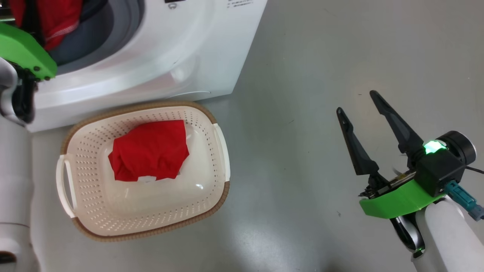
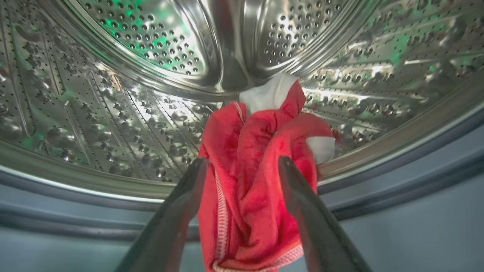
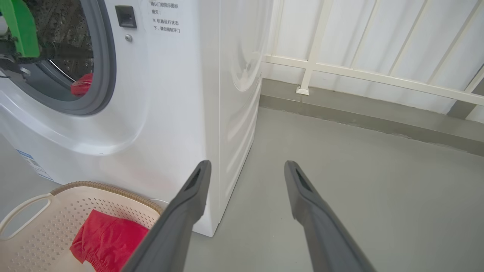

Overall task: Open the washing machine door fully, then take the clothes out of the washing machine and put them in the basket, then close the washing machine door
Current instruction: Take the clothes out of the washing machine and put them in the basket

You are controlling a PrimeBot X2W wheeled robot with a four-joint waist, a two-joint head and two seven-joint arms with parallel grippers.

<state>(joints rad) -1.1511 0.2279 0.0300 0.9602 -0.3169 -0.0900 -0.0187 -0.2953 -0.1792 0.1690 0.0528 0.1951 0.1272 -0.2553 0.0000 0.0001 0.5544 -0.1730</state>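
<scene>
Left gripper [image 2: 242, 160] spread wide astride the hanging red garment [image 2: 245, 211] at the drum mouth, nothing pinched.
Head view: folded red garment [image 1: 149, 149] lies in the basket [image 1: 94, 189]; right gripper [image 1: 357, 102] released, idle over the floor [image 1: 321, 56]. Left wrist view: hanging red garment drapes over the grey seal [image 2: 435, 211], its white parts showing behind. Right wrist view: washing machine [image 3: 181, 94] just behind the basket. Risks: a shallow pinch could slip; the red garment could drag out and drop on the floor.
</scene>
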